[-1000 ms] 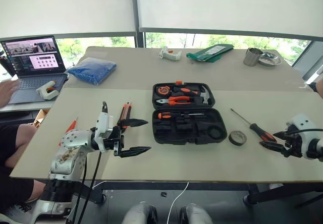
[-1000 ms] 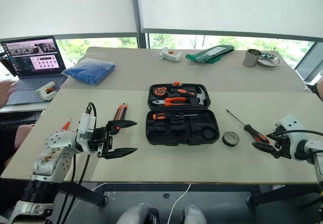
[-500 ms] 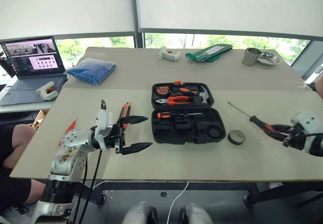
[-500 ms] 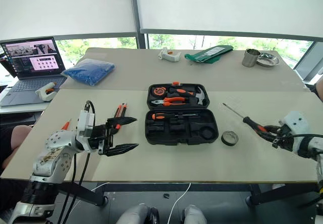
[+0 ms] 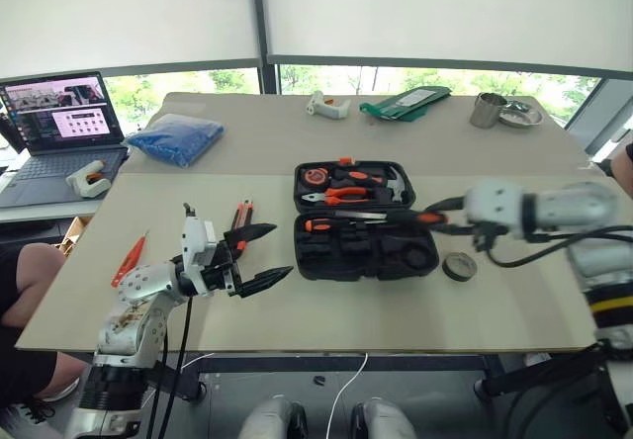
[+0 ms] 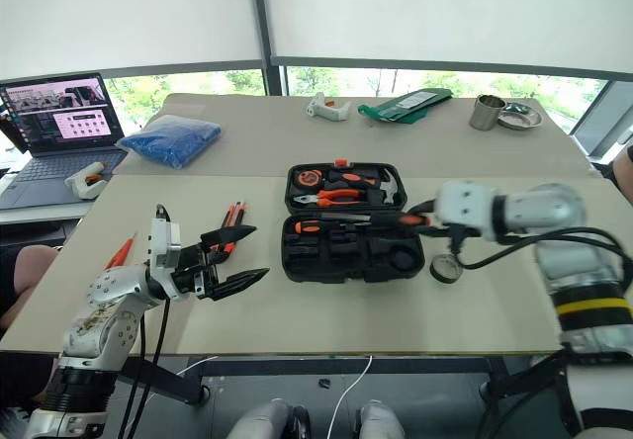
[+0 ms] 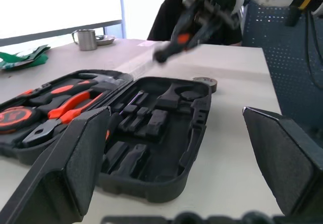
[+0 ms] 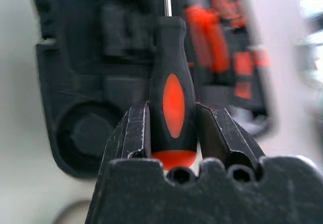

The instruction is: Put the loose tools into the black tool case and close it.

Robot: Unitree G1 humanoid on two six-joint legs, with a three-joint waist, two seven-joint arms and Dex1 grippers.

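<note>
Up off the table and across to the left goes the screwdriver (image 5: 410, 218), carried by the right gripper (image 5: 457, 227), which a second ago sat low by the right edge with that tool lying at its fingertips. Now the fingers (image 8: 135, 133) are clamped on either side of the orange-and-black handle, and the shaft points left over the open tool case (image 5: 362, 253).

And what's in that case? The far half, the lid, holds a tape measure (image 5: 316, 176), orange-handled pliers (image 5: 339, 195) and a hammer (image 5: 392, 180), all seated in their recesses. The near half has one orange-handled screwdriver (image 5: 321, 225) lying along its far edge; the rest of its moulded slots look empty, including the round recess at the right end.

Just right of the case, on the table (image 5: 316, 320), sits the dark tape roll (image 5: 459, 266), flat and untouched. Over on the left, a pair of orange-and-black tools (image 5: 242, 218) lies beside the left gripper (image 5: 265, 255), and a small orange screwdriver (image 5: 130, 259) rests nearer the left edge.

The left gripper hovers with its jaws spread wide, nothing between them, pointing right toward the case.

On the far table: a blue bag (image 5: 179, 136), a green packet (image 5: 407, 102), a metal cup (image 5: 486, 110).
</note>
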